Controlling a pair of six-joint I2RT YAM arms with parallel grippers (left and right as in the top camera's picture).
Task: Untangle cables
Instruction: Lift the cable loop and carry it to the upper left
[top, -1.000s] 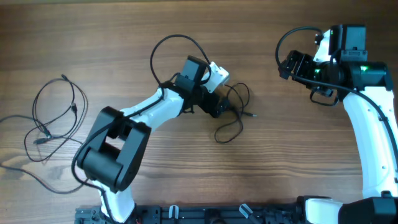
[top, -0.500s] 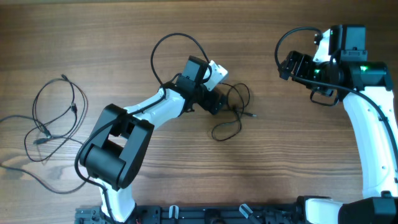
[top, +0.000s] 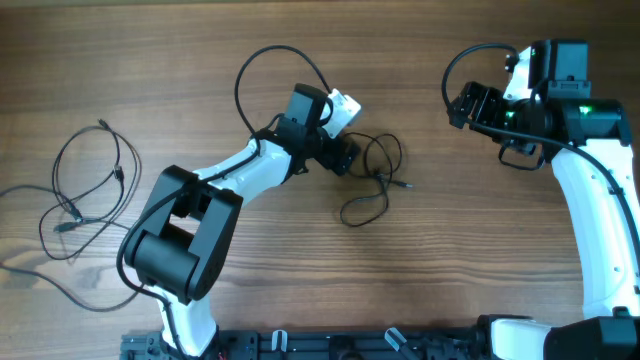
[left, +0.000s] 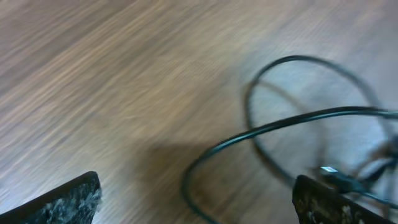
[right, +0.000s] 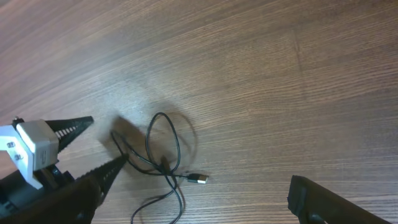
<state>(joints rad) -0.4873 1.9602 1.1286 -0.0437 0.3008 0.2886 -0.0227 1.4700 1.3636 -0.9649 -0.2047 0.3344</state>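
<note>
Black left cable (top: 118, 175) and looped centre cable (top: 390, 181) well apart, seemingly untangled; left hand (top: 345, 160) and right hand (top: 458, 106) released, empty.

A wooden table (top: 470, 270) fills every view from edge to edge. Its top is a warm mid-brown with a fine, straight grain that runs side to side in the overhead view, crossed by darker streaks and a few paler bands. The finish is smooth and matte, with a slight pale sheen in the close views. The light is even and soft, so the shadows on the wood are faint and blurred at the edges. A dark rail (top: 330, 345) runs along the table's near edge.
</note>
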